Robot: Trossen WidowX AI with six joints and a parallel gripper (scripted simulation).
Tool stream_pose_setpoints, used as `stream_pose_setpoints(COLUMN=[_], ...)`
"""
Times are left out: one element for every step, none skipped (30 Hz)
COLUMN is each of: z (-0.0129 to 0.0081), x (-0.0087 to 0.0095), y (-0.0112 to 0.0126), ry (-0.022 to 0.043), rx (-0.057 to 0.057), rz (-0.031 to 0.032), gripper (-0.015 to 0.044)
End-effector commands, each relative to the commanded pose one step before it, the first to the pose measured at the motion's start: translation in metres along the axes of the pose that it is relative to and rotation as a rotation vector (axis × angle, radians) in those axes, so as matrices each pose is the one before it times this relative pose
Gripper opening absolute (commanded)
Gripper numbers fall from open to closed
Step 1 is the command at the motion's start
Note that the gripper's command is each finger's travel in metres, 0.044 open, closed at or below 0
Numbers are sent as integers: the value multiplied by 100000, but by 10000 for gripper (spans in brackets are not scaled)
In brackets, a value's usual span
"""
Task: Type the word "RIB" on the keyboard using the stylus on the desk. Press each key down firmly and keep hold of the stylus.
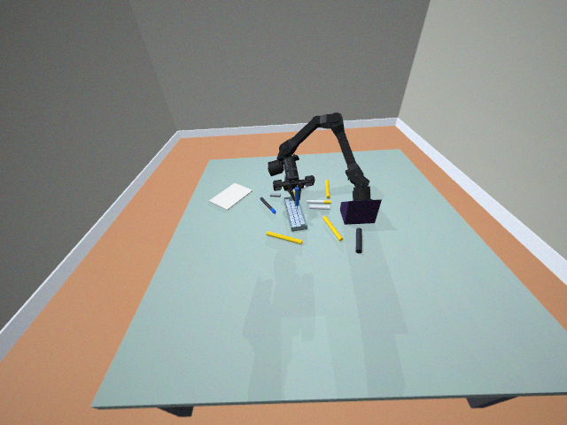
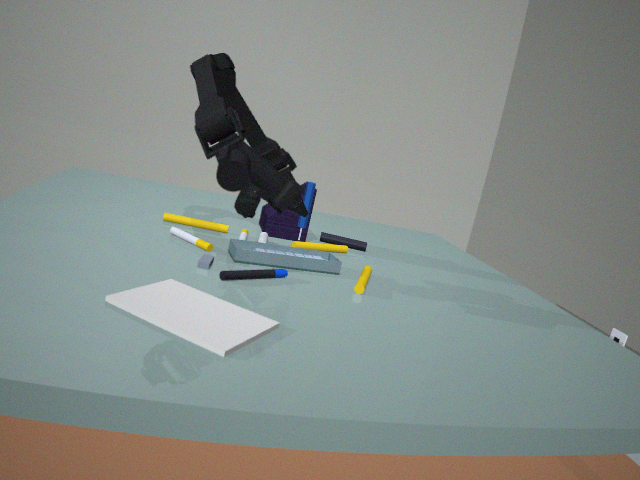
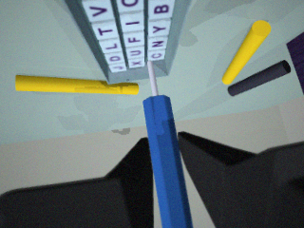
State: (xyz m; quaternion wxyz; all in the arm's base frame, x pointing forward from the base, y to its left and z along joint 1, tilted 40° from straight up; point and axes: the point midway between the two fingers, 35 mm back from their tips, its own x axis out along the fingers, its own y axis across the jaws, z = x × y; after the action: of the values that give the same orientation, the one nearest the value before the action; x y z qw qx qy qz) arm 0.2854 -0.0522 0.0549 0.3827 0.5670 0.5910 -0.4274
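My gripper (image 1: 295,185) (image 2: 299,208) (image 3: 162,142) is shut on the blue stylus (image 1: 297,195) (image 2: 307,204) (image 3: 163,157), which points down with its thin white tip. The grey keyboard (image 1: 295,215) (image 2: 281,261) (image 3: 138,28) lies on the table with pale lettered keys. The stylus is held a little above the keyboard's far end as the top camera sees it. In the wrist view the tip is by the last row of keys at the keyboard's end. The B key (image 3: 161,8) shows further along the same column.
Around the keyboard lie yellow sticks (image 1: 283,237) (image 1: 332,227) (image 1: 327,188), a white and yellow marker (image 1: 319,201), a black cylinder (image 1: 358,240), a black marker with a blue cap (image 1: 267,204) (image 2: 252,274) and a grey eraser (image 1: 275,195). A white pad (image 1: 230,196) (image 2: 191,315) lies to the left. A purple box (image 1: 360,211) stands at the arm's base.
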Motion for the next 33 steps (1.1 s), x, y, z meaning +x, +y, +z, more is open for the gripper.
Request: stream_pose_setpoints(z=[74, 5, 2, 0, 100, 215, 268, 343, 425, 327, 111, 0, 0, 0, 0, 101, 71, 19, 40, 49, 63, -16, -31, 10, 28, 36, 49, 52, 44, 45, 41, 45, 42], x=[-630, -80, -27, 0, 51, 110, 137, 177, 221, 172, 59, 0, 0, 0, 0, 97, 69, 11, 24, 30, 38, -9, -16, 7, 16, 21, 28, 30, 25, 26, 24, 26, 24], y=[-1082, -181, -62, 0, 0, -2, -5, -11, -20, -21, -8, 0, 0, 0, 0, 9, 6, 0, 0, 0, 0, 0, 1, 1, 0, 0, 0, 0, 0, 0, 0, 0, 0], ry=[-186, 18, 6, 0, -6, -12, -14, -16, -15, -9, -2, 0, 0, 0, 0, -20, -14, -1, -2, -3, -4, 1, 1, -1, -2, -2, -2, -2, -2, -2, -2, -2, -2], rx=[152, 75, 25, 0, 1, 2, 3, 3, 4, 3, 1, 0, 0, 0, 0, 4, 3, 0, 1, 1, 1, 0, 0, 0, 0, 0, 1, 1, 1, 1, 0, 1, 0], rz=[394, 3, 1, 0, -1, -3, -5, -8, -11, -10, -4, 0, 0, 0, 0, 3, 2, 0, -1, -1, -1, 0, 1, 0, 0, -1, -1, -1, -1, -1, -1, -1, -1], gripper=[0, 0, 0, 0, 0, 0, 0, 0, 0, 0, 0, 0, 0, 0, 0, 26, 53, 79, 81, 81, 81, 81, 81, 81, 81, 81, 81, 81, 81, 81, 81, 81, 81])
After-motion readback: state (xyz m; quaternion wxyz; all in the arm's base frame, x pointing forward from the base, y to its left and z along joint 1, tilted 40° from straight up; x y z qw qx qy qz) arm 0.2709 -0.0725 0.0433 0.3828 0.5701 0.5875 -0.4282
